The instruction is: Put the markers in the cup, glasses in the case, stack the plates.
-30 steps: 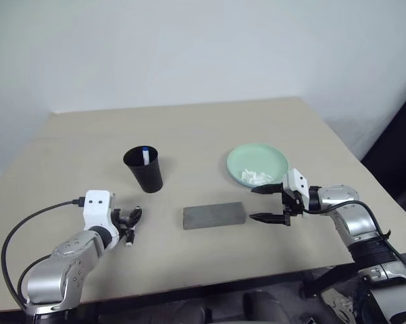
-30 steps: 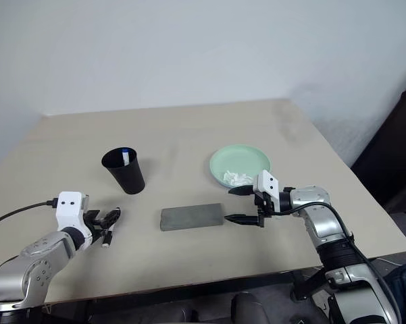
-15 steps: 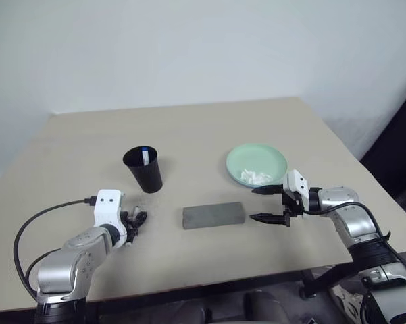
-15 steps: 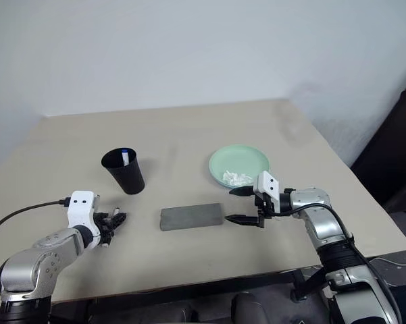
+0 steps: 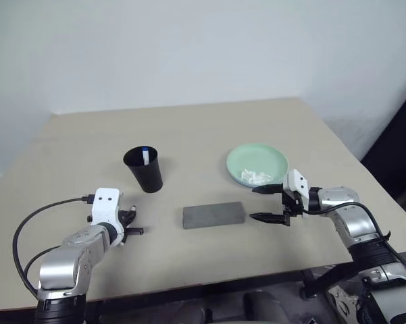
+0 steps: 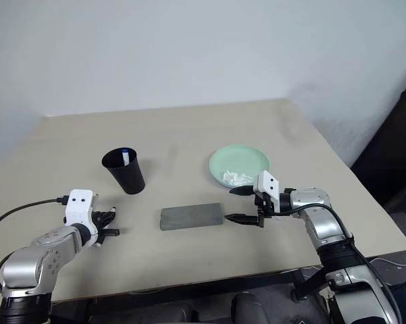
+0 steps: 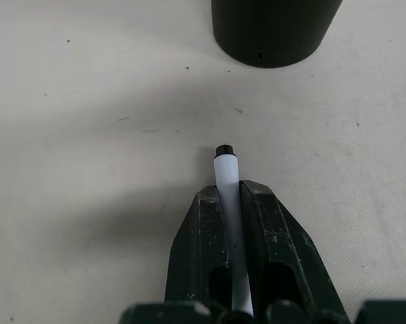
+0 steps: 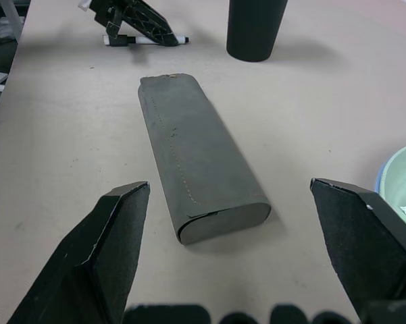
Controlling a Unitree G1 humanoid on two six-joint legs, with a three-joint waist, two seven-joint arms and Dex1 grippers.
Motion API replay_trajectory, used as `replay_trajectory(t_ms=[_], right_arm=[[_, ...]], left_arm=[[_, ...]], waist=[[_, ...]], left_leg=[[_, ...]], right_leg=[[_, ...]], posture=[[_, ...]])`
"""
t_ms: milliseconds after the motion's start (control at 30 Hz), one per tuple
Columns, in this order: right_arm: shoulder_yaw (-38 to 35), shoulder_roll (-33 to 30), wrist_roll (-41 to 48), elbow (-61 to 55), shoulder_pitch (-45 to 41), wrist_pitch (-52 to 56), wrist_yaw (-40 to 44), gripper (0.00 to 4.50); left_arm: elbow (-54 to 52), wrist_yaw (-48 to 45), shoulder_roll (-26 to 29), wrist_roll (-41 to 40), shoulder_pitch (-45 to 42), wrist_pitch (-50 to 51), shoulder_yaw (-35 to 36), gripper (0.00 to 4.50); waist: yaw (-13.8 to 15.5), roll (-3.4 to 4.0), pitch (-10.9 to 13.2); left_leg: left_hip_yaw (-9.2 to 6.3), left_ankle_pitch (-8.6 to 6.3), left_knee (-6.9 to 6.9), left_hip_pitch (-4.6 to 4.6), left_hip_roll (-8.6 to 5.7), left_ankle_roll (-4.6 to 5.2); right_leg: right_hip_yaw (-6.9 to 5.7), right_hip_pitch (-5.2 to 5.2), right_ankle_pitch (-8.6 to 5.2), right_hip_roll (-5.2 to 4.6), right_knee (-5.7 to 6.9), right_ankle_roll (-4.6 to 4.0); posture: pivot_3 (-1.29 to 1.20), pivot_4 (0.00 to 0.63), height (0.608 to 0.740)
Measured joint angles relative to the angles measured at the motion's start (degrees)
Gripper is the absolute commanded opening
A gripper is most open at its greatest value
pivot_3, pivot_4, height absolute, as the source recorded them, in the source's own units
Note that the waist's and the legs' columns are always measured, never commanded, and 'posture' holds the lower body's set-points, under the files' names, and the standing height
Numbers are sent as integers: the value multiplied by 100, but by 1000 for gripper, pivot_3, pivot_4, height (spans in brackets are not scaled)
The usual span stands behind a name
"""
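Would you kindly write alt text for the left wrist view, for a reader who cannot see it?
The left gripper is shut on a slim white marker with a black tip, which sticks out past the two black fingers over a beige table. Beyond the marker's tip stands the base of the black cup.

beige table (image 5: 209, 128) against white wall (image 5: 189, 47)
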Motion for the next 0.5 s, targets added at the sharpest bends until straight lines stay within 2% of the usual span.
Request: replay_trajectory(t_ms=[133, 267, 333, 500], right_arm=[[0, 9, -2, 0, -1, -16, -3, 4129], [1, 34, -7, 1, -2, -25, -5, 4129], [3, 39, -15, 2, -2, -32, -5, 4129], [1, 103, -28, -9, -56, -27, -46, 4129]], left_arm=[[-391, -932, 79, -348, -29, -345, -332, 25], [-681, -1668, 192, -428, -309, -1099, -756, 25], [-650, -1805, 152, -398, -502, -1529, -843, 25], [103, -1522, -441, -125, -1496, -2690, -809, 25]], waist=[[3, -6, 2], [0, -4, 2], [-2, -3, 2], [8, -6, 2]], left_leg=[[0, -2, 0, -6, -2, 2], [1, -3, -8, -6, -2, 3], [3, -2, -12, -4, 0, 3], [0, 4, -10, -4, -3, -3]], right_leg=[[0, -2, 0, -1, -7, 0], [1, -5, 0, -1, -11, -1], [2, -6, 0, 0, -11, 0], [1, 0, 1, 0, -11, 0]], posture=[[0, 0, 740], [0, 0, 740], [0, 0, 740], [0, 0, 740]])
